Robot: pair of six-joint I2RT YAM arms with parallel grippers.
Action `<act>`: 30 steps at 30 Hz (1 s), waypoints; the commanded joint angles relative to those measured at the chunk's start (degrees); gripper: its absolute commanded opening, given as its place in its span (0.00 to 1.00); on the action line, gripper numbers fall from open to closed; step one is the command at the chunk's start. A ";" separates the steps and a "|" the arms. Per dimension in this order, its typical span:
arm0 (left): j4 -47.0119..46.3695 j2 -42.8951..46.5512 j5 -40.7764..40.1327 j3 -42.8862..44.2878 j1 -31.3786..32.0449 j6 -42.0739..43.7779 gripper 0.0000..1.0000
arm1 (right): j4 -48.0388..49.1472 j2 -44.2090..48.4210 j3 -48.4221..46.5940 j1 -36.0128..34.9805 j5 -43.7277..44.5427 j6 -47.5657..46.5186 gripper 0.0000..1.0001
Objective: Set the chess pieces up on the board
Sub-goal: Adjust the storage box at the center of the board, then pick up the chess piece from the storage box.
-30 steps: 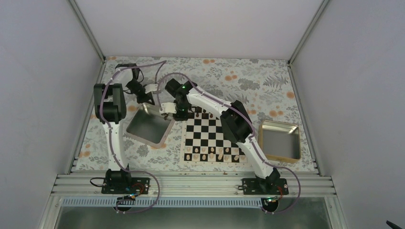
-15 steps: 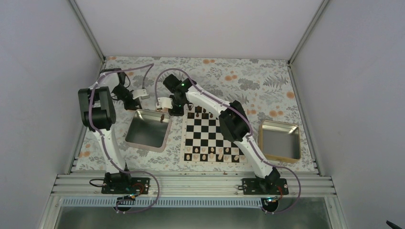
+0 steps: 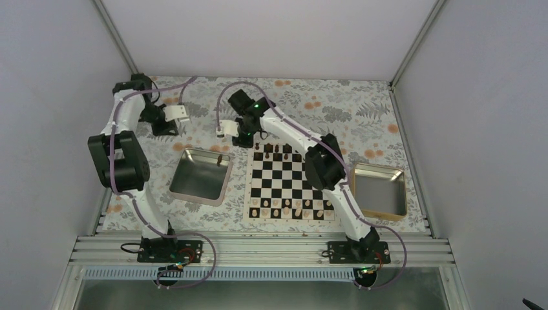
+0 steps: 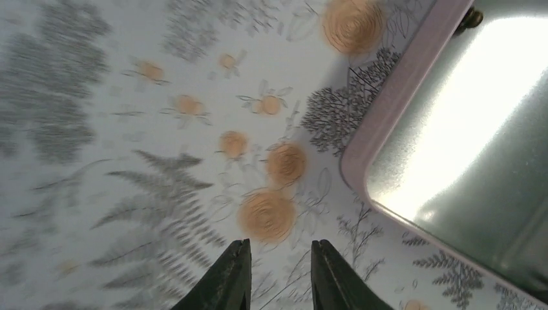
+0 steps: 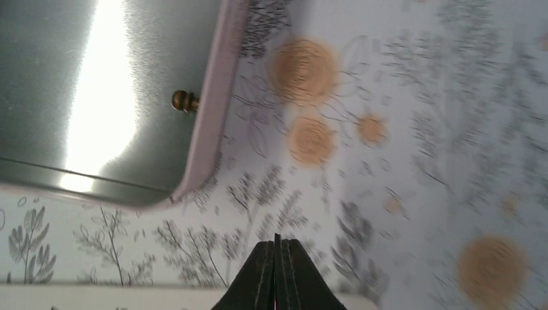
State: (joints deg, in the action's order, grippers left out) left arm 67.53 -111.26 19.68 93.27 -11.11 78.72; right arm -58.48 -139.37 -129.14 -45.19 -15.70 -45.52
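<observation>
The left end effector (image 4: pixel 279 245) hangs slightly open and empty above the flowered worktop (image 3: pixel 336 110). The right end effector (image 5: pixel 276 243) is closed on nothing. 1 small dark brown wooden chess piece (image 5: pixel 185 100) sits inside the shiny square metal tray (image 3: pixel 196 181), near its rim. The other dark pieces (image 3: pixel 276 150) are on the two far rows of the black-and-white chequered board (image 3: pixel 287 187).

Top view: a fixed camera above and behind the arm bases, looking down and forward from afar over the whole counter (image 3: pixel 362 110). Left wrist view: close above the counter's far-left part, facing down past the left fingers (image 4: pixel 226 281) at the frame's lower edge. Right wrist view: equally close, facing down past the right fingers (image 5: pixel 263 278). The two wrist views share part of the metal tray's (image 4: pixel 388 110) rim and the dark piece (image 5: pixel 185 100) just inside it; the top view takes in both
</observation>
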 commanded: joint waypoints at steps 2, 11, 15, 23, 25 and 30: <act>10.02 3.58 -3.80 12.44 3.35 -4.16 0.26 | -2.58 7.62 0.48 2.64 1.83 2.31 0.04; 10.24 14.99 -0.69 -1.60 11.95 -30.86 0.29 | 2.84 15.73 10.22 6.78 3.80 6.18 0.07; 10.14 15.58 7.30 -5.61 14.14 -41.03 0.29 | 4.72 17.73 12.55 8.00 3.36 8.12 0.08; 4.74 12.95 13.05 -10.83 20.13 -49.28 0.45 | 8.87 22.16 21.80 7.99 3.23 9.04 0.06; 4.30 10.88 11.29 -8.63 20.63 -49.38 0.44 | 10.35 23.22 23.76 8.01 3.48 9.27 0.06; 1.08 5.91 9.74 -7.63 21.02 -51.28 0.42 | 11.65 23.53 25.38 8.01 4.03 10.09 0.05</act>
State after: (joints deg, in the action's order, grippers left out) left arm 71.72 -101.95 29.34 84.12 9.65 30.50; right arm -50.28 -118.32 -105.03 -37.06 -12.49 -37.15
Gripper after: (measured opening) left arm 0.430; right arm 0.056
